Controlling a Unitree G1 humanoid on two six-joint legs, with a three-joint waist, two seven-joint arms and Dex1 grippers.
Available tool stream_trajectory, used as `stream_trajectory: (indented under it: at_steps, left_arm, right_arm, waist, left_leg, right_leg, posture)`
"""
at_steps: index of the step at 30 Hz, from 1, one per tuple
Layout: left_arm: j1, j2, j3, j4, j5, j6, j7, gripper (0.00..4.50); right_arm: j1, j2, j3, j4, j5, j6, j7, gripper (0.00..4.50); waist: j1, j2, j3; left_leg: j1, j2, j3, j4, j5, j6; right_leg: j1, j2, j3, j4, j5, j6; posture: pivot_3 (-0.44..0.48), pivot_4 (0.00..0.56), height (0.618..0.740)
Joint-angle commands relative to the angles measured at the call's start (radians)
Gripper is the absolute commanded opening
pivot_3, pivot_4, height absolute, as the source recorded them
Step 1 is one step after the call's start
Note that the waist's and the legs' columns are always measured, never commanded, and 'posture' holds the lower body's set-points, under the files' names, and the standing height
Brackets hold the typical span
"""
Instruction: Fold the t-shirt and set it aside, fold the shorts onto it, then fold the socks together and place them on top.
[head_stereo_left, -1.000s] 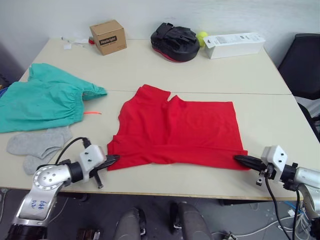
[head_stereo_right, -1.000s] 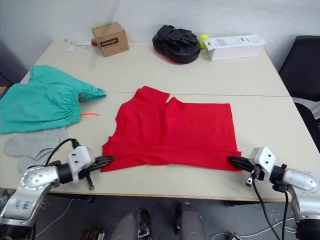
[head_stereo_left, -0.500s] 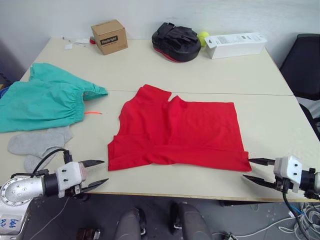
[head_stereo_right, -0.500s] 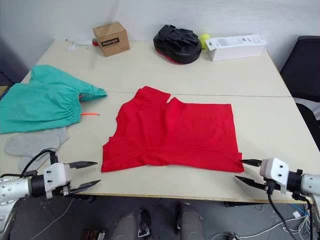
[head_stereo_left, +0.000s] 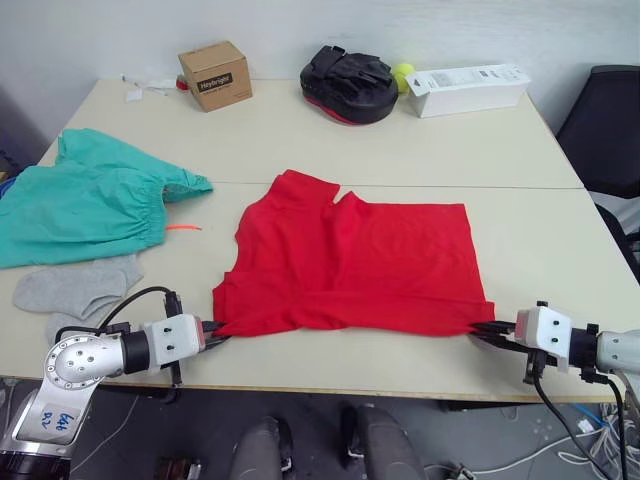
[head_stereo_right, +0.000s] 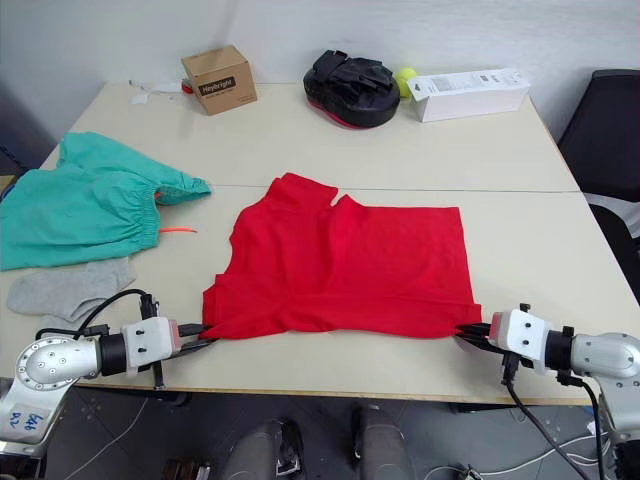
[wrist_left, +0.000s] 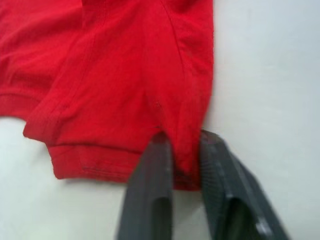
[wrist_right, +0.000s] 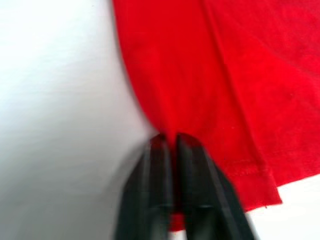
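Grippers (wrist_left: 182, 150) (wrist_right: 170, 142) pinched on t-shirt (head_stereo_left: 360, 260) near corners.

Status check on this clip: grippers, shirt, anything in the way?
Left gripper shut on t-shirt near corner; right gripper shut on the opposite near corner. T-shirt flat on table. Shorts, socks off to the left, not obstructing.

A cardboard box (head_stereo_left: 215, 74) stands at the far left of the pale tabletop (head_stereo_left: 300, 140), with small scraps (head_stereo_left: 145, 86) just beside it. Near the far middle lies a black pad (head_stereo_left: 350, 84), then a yellow-green ball (head_stereo_left: 404, 73) touching a long white box (head_stereo_left: 468, 89). A dark chair (head_stereo_left: 603, 130) stands off the right edge.
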Motion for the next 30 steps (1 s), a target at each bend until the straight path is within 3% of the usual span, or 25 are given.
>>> stream_trajectory:
  at_steps: [1,11,24,30]
  left_arm:
    - [0.02,0.031,0.013,0.024,-0.01,0.032,-0.015,0.03]
    - [0.157,0.109,0.091,-0.041,-0.154,0.03,-0.151,0.03]
    - [0.292,0.127,0.189,-0.147,-0.201,0.106,-0.181,0.03]
    - [0.276,0.136,0.198,-0.12,-0.194,0.121,-0.195,0.03]
  right_arm:
    - [0.009,-0.029,-0.022,-0.029,0.026,0.01,0.011,0.0]
    - [0.116,-0.082,-0.064,-0.044,0.133,0.028,0.146,0.0]
    - [0.271,-0.089,-0.11,-0.16,0.208,0.142,0.199,0.0]
    - [0.262,-0.071,-0.125,-0.157,0.195,0.137,0.173,0.0]
  waist:
    - [-0.002,0.0,0.0]
    - [-0.006,0.0,0.0]
    - [0.0,0.0,0.0]
    - [0.001,-0.001,0.0]
  left_leg:
    - [0.001,0.0,0.0,0.0,0.0,0.0]
    - [0.001,0.001,0.0,-0.003,0.0,-0.001]
    - [0.001,0.001,-0.001,-0.002,-0.003,-0.001]
    - [0.001,0.001,-0.001,-0.002,-0.003,-0.001]
  right_leg:
    - [0.001,0.0,0.0,0.0,0.0,-0.001]
    - [0.0,0.001,-0.001,0.001,-0.004,-0.003]
    - [0.0,0.001,-0.001,0.0,-0.005,-0.004]
    - [0.0,0.001,-0.001,-0.001,-0.005,-0.004]
  posture:
    - [0.0,0.15,0.74]
    - [0.0,0.15,0.74]
    - [0.0,0.15,0.74]
    - [0.0,0.15,0.74]
